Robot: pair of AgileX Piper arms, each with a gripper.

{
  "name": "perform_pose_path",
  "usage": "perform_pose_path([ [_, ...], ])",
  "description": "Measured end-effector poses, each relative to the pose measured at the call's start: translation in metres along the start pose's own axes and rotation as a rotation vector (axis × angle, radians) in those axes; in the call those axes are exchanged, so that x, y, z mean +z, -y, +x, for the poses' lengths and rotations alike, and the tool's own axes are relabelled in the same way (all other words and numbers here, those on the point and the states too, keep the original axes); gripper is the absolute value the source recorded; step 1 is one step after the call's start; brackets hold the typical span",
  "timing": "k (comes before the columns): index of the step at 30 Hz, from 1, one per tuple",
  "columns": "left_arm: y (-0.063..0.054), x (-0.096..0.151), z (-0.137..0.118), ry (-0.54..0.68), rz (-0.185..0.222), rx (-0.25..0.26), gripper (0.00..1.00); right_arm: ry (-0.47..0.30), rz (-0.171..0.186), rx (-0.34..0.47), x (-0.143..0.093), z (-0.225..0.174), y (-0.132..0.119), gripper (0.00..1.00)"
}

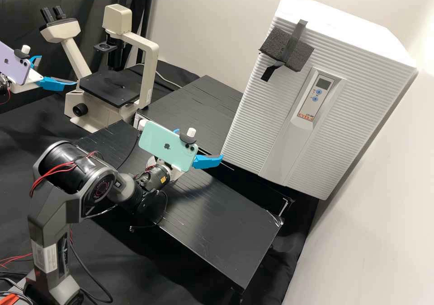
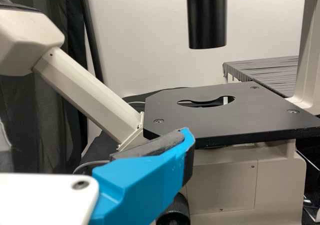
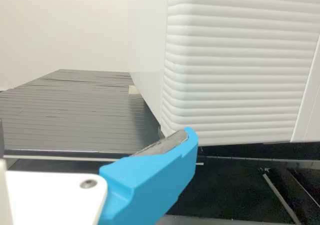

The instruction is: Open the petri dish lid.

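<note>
Far left in the high view, my left gripper (image 1: 57,71) hangs open beside the microscope, its two blue fingers spread. The left wrist view has one finger of the left gripper (image 2: 145,180), its tip before the microscope's black stage. My right gripper (image 1: 199,147) is held above the black bench near the white ribbed cabinet's lower corner, fingers apart. In the right wrist view a blue finger of the right gripper (image 3: 155,180) stands in front of that corner. I make out nothing between the fingers of either gripper.
The cream microscope (image 1: 147,81) with its black stage (image 2: 200,116) stands at the back left. A large white ribbed cabinet (image 1: 257,115) with a control panel rises at the right, beside the black bench (image 1: 226,226). A gap separates the bench sections.
</note>
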Motion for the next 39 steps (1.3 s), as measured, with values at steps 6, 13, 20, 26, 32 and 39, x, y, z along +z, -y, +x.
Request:
perform_pose_path([
  [6, 0.0, 0.0, 0.0, 0.0, 0.0, 0.0, 1.0, -0.002, 0.0, 0.002, 0.0, 0.0, 0.0, 1.0],
  [13, 0.0, 0.0, 0.0, 0.0, 0.0, 0.0, 1.0, 0.003, 0.0, 0.003, 0.001, -0.015, -0.001, 1.0],
  [20, 0.0, 0.0, 0.0, 0.0, 0.0, 0.0, 1.0, -0.07, 0.02, 0.08, -0.006, -0.054, -0.01, 1.0],
  [26, 0.0, 0.0, 0.0, 0.0, 0.0, 0.0, 1.0, -0.139, 0.025, 0.075, -0.012, -0.079, 0.0, 1.0],
  [32, 0.0, 0.0, 0.0, 0.0, 0.0, 0.0, 1.0, -0.143, 0.031, 0.007, -0.011, -0.093, 0.018, 1.0],
  [39, 0.0, 0.0, 0.0, 0.0, 0.0, 0.0, 1.0, -0.146, 0.007, -0.057, -0.012, -0.096, 0.033, 1.0],
])
